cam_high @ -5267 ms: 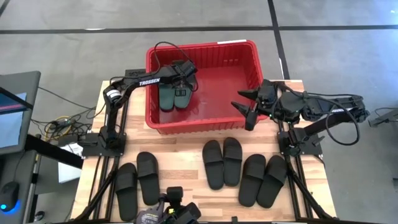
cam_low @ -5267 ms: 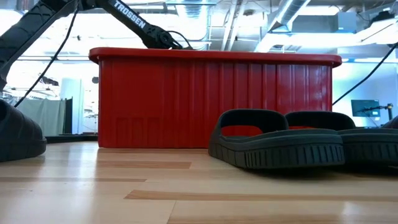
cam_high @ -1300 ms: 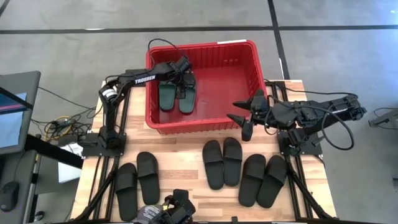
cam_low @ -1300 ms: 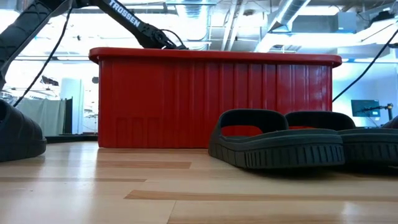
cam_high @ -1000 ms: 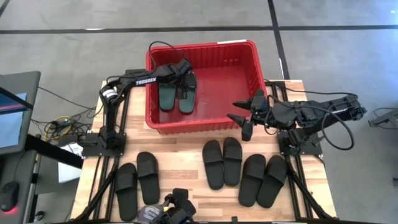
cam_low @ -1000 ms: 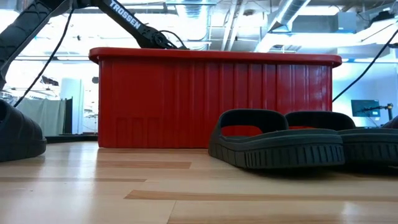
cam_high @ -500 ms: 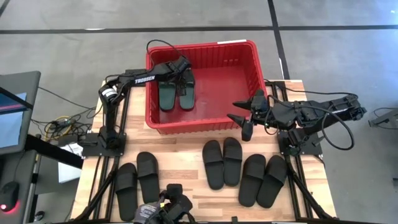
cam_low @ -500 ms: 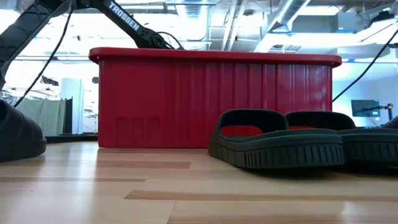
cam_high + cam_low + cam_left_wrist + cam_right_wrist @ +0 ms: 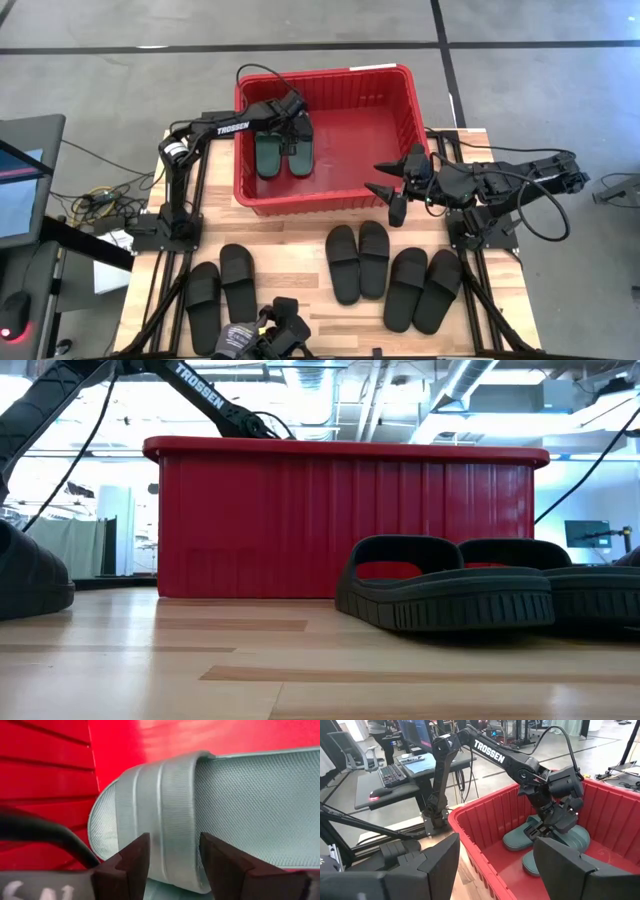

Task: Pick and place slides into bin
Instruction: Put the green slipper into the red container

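Pale wood-plank tabletop (image 9: 300, 235) carries the ribbed red plastic bin (image 9: 325, 200); inside it lie two dull green rubbery slides (image 9: 283, 155), while six black slides (image 9: 358, 262) rest before it. Left fingers (image 9: 125, 865) straddle a green textured strap, unclenched. Right fingers (image 9: 395, 185) hang spread beside the bin, empty.

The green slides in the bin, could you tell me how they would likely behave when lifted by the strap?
The green slides look rubbery, so likely light and slightly bendy. The ribbed strap between the left end effector fingers probably resists slipping. Flat soles should not roll.
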